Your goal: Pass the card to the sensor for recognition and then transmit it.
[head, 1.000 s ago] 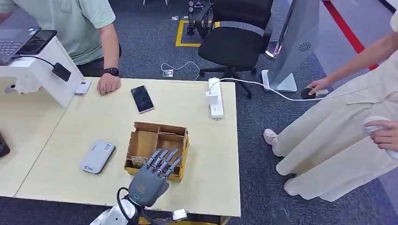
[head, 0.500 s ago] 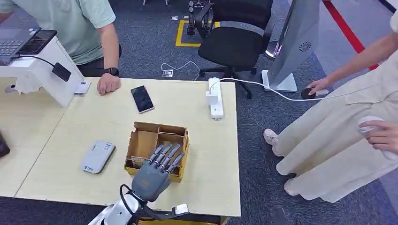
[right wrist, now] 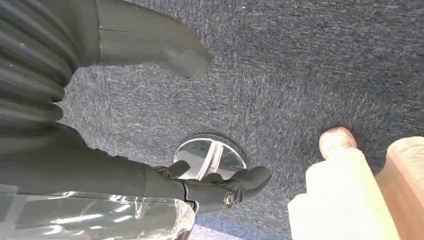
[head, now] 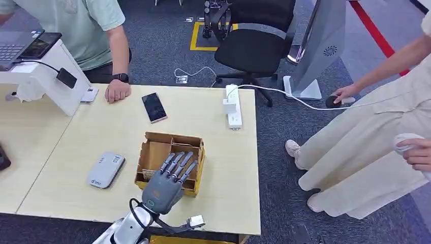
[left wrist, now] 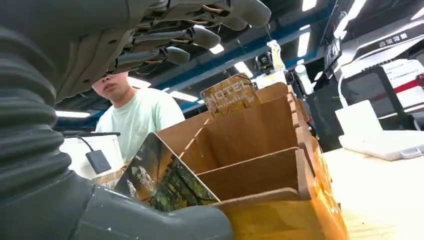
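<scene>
The left hand (head: 163, 187) has reached farther over the cardboard box (head: 171, 161).

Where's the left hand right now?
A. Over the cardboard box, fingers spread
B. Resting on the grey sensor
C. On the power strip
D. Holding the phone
A: in the head view the left hand is over the near edge of the cardboard box, fingers apart.

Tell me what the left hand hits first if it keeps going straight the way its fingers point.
Probably the cardboard box: the left hand hovers over its near edge, fingers aimed across the compartments. Height above it is unclear.
</scene>
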Action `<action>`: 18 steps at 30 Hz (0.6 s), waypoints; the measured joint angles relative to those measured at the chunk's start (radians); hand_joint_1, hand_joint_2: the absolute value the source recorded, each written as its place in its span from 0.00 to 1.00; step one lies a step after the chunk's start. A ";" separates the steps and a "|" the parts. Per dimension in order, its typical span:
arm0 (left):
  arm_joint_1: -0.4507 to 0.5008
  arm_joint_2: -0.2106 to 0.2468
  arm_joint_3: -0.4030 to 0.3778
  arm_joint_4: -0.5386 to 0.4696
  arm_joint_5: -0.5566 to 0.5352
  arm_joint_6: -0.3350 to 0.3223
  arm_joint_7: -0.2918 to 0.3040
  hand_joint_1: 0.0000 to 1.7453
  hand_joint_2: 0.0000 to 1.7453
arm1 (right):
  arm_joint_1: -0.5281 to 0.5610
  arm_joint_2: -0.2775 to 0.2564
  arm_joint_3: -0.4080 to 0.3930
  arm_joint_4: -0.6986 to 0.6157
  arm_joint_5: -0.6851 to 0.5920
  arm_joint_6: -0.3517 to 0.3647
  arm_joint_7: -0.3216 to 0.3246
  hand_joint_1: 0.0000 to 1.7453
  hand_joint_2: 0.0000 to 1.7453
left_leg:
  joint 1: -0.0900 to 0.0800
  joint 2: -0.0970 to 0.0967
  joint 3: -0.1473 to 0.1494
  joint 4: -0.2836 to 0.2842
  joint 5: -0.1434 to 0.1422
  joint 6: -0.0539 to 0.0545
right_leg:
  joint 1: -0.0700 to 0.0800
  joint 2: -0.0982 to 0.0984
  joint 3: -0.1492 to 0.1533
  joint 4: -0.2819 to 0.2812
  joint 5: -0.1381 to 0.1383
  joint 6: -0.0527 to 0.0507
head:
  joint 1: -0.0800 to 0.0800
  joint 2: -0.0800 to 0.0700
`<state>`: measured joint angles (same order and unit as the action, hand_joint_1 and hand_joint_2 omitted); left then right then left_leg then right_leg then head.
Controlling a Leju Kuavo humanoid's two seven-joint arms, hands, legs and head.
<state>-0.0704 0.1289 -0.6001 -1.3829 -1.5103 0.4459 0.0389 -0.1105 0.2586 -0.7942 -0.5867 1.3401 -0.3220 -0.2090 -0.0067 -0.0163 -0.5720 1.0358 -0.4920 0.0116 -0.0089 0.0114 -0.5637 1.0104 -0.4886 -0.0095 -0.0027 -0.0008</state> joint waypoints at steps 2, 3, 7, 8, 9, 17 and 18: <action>0.002 0.004 0.000 0.000 0.000 -0.002 -0.011 0.00 1.00 | 0.000 0.000 0.000 0.000 -0.003 0.000 0.000 0.00 1.00 | 0.000 0.000 0.000 0.000 0.000 0.000 | 0.000 0.000 0.000 0.000 0.000 0.000 | 0.000 0.000; 0.004 0.006 0.000 0.000 0.000 -0.002 -0.012 0.00 1.00 | 0.001 0.000 0.000 0.000 -0.004 0.000 0.000 0.00 1.00 | 0.000 0.000 0.000 0.000 0.000 0.000 | 0.000 0.000 0.000 0.000 0.000 0.000 | 0.000 0.000; 0.009 0.013 0.000 0.000 0.000 -0.002 -0.016 1.00 1.00 | 0.001 0.000 0.000 0.000 -0.006 0.000 0.000 0.00 1.00 | 0.000 0.000 0.000 0.000 0.000 0.000 | 0.000 0.000 0.000 0.000 0.000 0.000 | 0.000 0.000; 0.011 0.013 0.000 0.000 0.000 -0.002 -0.017 1.00 1.00 | 0.001 0.000 0.000 0.000 -0.006 0.000 0.000 0.00 1.00 | 0.000 0.000 0.000 0.000 0.000 0.000 | 0.000 0.000 0.000 0.000 0.000 0.000 | 0.000 0.000; 0.013 0.013 0.000 0.000 0.000 -0.002 -0.021 1.00 1.00 | 0.001 0.000 0.000 0.000 -0.007 0.000 0.000 0.00 1.00 | 0.000 0.000 0.000 0.000 0.000 0.000 | 0.000 0.000 0.000 0.000 0.000 0.000 | 0.000 0.000; 0.035 0.022 0.001 0.000 0.000 -0.003 -0.048 1.00 1.00 | 0.001 0.000 0.000 0.000 -0.013 0.000 0.000 0.00 1.00 | 0.000 0.000 0.000 0.000 0.000 0.000 | 0.000 0.000 0.000 0.000 0.000 0.000 | 0.000 0.000; 0.037 0.022 0.002 0.000 0.000 -0.003 -0.047 1.00 1.00 | 0.001 0.000 0.000 0.000 -0.013 0.000 0.000 0.00 1.00 | 0.000 0.000 0.000 0.000 0.000 0.000 | 0.000 0.000 0.000 0.000 0.000 0.000 | 0.000 0.000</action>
<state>-0.0337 0.1514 -0.5985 -1.3828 -1.5103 0.4433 -0.0084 -0.1091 0.2586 -0.7942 -0.5867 1.3275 -0.3223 -0.2090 -0.0067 -0.0163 -0.5720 1.0357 -0.4920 0.0116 -0.0089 0.0114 -0.5638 1.0104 -0.4886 -0.0095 -0.0027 -0.0008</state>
